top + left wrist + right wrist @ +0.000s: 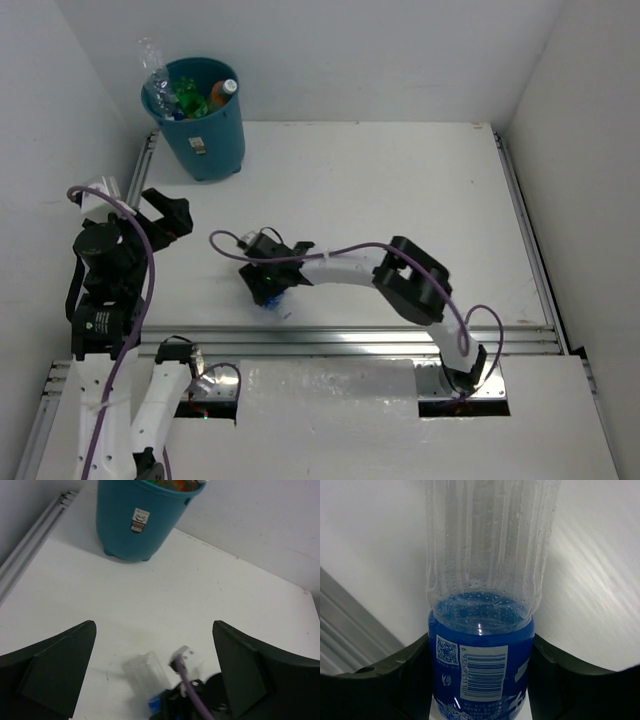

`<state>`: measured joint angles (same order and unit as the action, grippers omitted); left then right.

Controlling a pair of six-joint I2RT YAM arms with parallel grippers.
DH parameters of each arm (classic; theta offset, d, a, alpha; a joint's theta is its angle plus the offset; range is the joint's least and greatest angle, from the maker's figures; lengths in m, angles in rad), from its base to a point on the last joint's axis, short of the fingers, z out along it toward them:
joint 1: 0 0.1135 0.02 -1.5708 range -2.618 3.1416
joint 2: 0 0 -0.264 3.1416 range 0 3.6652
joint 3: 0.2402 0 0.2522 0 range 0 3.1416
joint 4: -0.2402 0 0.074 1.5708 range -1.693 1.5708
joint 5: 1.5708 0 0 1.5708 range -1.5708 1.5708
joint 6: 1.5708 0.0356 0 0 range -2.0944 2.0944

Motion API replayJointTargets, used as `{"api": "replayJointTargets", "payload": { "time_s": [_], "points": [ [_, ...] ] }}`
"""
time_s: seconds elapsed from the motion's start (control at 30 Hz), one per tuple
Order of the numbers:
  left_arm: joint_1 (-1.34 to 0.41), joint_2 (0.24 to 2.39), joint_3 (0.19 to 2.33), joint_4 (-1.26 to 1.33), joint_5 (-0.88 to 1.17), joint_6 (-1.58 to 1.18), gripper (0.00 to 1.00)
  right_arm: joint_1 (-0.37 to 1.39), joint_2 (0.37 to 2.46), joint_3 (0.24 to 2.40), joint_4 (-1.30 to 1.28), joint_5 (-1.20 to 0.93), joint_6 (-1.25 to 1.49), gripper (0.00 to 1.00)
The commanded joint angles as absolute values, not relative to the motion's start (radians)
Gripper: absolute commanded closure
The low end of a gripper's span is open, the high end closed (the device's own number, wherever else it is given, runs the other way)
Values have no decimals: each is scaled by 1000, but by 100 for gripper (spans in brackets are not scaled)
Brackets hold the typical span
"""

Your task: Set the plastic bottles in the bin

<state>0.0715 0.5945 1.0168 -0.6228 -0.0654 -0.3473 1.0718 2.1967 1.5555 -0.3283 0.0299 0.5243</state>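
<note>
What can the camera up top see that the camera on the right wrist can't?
Only the top view shows the teal bin at the far left with bottles already inside. It also shows both arms and the open left end effector. Only the right wrist view shows the barcode and square code on the blue label, and the tiny dimples in the clear plastic. Both show the clear bottle with the blue label lying on the white table, with the right end effector against its two sides.

Clear glossy plastic bottle (485, 580); matt teal plastic bin (122, 535).
</note>
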Motion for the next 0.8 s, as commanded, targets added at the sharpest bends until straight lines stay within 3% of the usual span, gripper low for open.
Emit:
{"api": "replayJointTargets", "payload": {
  "time_s": [0.0, 0.1, 0.17, 0.27, 0.3, 0.43, 0.53, 0.7, 0.77],
  "points": [
    [64, 612, 983, -572, 55, -337, 0, 1011, 1924, 1289, -234, 54, 520, 73],
    [64, 669, 947, -519, 294, -362, 0, 919, 1623, 1039, -108, -6, 532, 74],
    [60, 707, 890, -410, 570, -425, 0, 837, 1479, 898, -16, -155, 526, 74],
    [-38, 768, 750, -73, 814, -630, 0, 784, 1269, 828, -8, -292, 459, 74],
    [-95, 785, 703, 109, 802, -691, 0, 778, 1199, 822, -15, -320, 422, 74],
    [-478, 912, 745, 265, 609, -680, 0, 769, 1046, 798, -80, -281, 387, 81],
    [-599, 992, 761, 394, 548, -696, 0, 765, 941, 779, -86, -317, 379, 81],
    [-660, 1078, 785, 518, 549, -716, 0, 767, 847, 782, -126, -414, 356, 80],
    [-664, 1098, 798, 515, 538, -710, 7, 765, 810, 776, -133, -436, 342, 80]
  ]
}}
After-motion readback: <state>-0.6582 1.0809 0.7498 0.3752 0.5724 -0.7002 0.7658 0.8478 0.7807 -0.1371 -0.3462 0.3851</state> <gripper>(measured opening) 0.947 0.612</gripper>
